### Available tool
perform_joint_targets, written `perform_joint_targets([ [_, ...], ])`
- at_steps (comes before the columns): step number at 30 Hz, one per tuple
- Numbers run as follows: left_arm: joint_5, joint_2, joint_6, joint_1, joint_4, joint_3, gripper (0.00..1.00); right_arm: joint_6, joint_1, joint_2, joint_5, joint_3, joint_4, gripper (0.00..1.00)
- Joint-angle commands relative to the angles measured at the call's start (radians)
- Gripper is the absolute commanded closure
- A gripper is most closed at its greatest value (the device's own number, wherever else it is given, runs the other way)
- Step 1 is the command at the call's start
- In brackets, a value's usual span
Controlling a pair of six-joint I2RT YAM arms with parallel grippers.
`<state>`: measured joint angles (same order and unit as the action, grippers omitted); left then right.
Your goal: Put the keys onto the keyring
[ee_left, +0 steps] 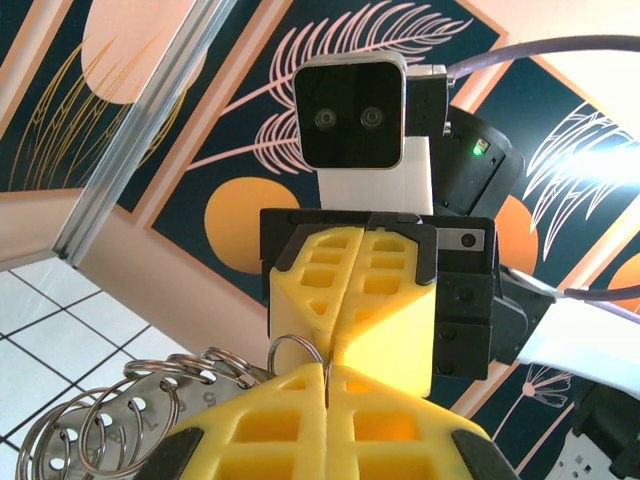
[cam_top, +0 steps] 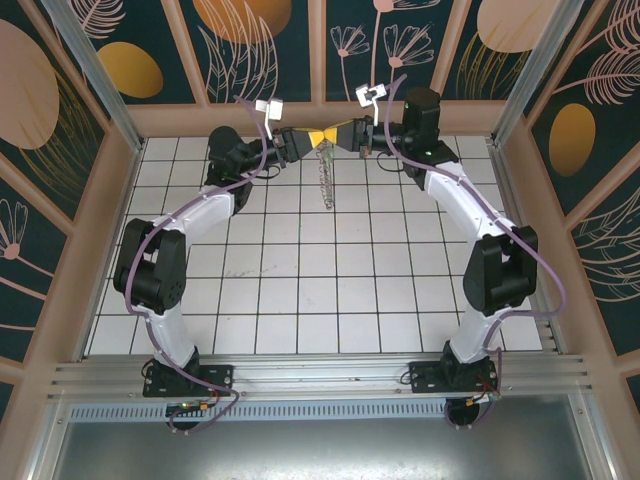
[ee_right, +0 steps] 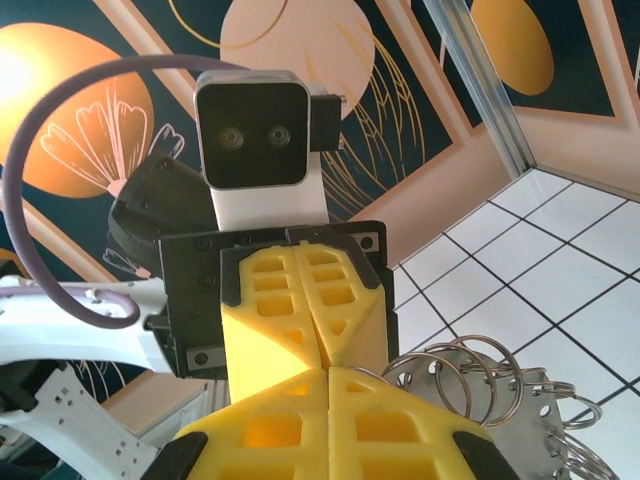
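At the back of the table my left gripper and right gripper meet tip to tip, both shut. The keyring hangs below them as a silvery strip above the tiles. In the left wrist view my left gripper pinches one small silvery loop of the keyring, and the right gripper faces it, clamped on the same loop. In the right wrist view the right gripper is shut at the loop's edge, with the keyring and its loops just to the right. The keys are out of view.
A white tiled floor spreads in front of the grippers. Low wooden walls and patterned panels enclose it on three sides. A metal rail holding both arm bases runs along the near edge.
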<state>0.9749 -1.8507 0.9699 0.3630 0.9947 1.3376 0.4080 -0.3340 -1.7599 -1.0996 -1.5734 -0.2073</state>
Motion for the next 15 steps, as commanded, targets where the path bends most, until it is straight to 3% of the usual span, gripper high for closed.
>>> perform_joint_targets([
  [1, -0.03, 0.035, 0.057, 0.019, 0.129, -0.013, 1.0, 0.082, -0.019, 0.077, 0.015, 0.026, -0.146, 0.96],
  [6, -0.033, 0.033, 0.091, 0.019, 0.177, -0.013, 1.0, 0.129, -0.01, 0.102, 0.024, 0.062, -0.207, 0.7],
  [15, -0.018, 0.03, 0.107, 0.019, 0.19, 0.001, 1.0, 0.191, 0.034, 0.165, 0.081, 0.172, -0.316, 0.62],
])
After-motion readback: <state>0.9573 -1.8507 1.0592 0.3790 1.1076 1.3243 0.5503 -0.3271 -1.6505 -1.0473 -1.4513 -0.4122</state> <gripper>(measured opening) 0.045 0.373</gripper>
